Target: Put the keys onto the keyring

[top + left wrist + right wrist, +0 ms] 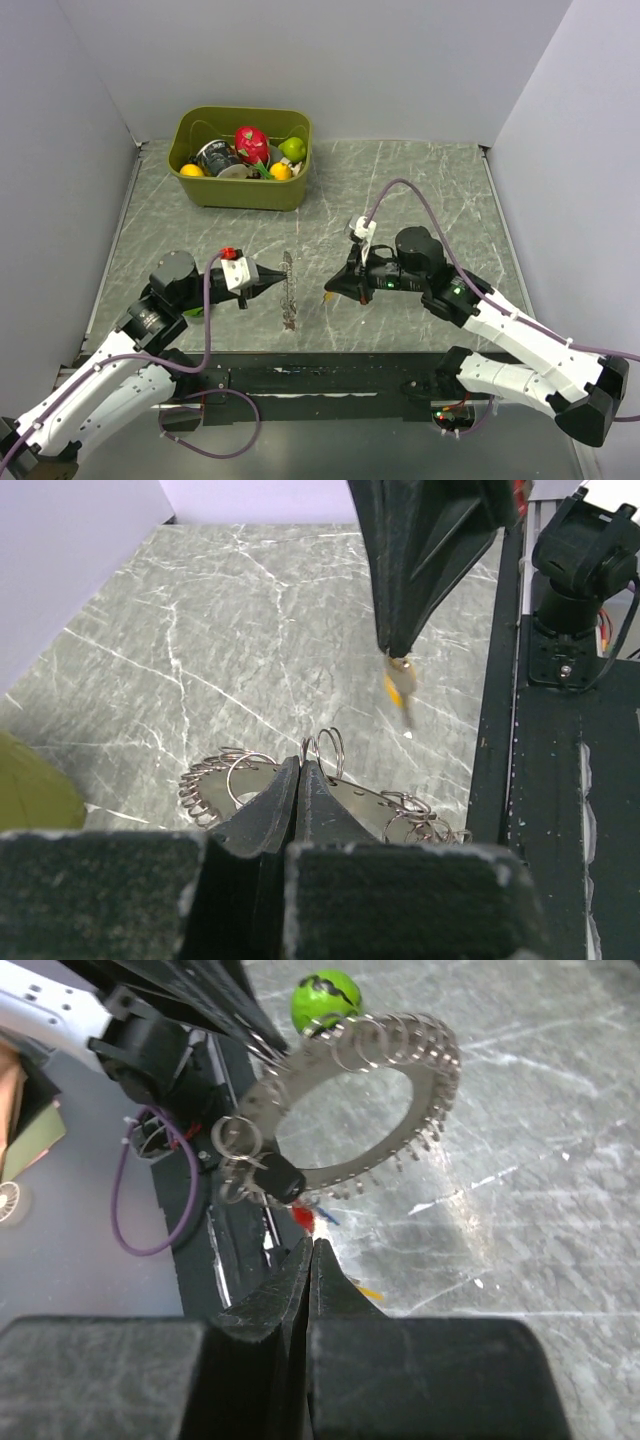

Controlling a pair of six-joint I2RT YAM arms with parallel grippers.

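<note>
The keyring (288,285) is a flat grey metal ring hung with several small wire loops. It is held upright on edge above the table by my left gripper (281,283), which is shut on its rim (360,802). In the right wrist view the keyring (425,1110) carries a black-headed key (281,1178) and small red (303,1217) and blue tags at its lower left. My right gripper (329,295) is shut on a yellow-headed key (398,687), a short way to the right of the ring and apart from it. The yellow head and grey blade of that key (366,1290) show past the right fingers.
An olive bin (236,193) with fruit and cans stands at the back left. A green ball (325,999) lies by the left arm (192,312). A black strip (300,375) runs along the table's near edge. Grey walls close in both sides.
</note>
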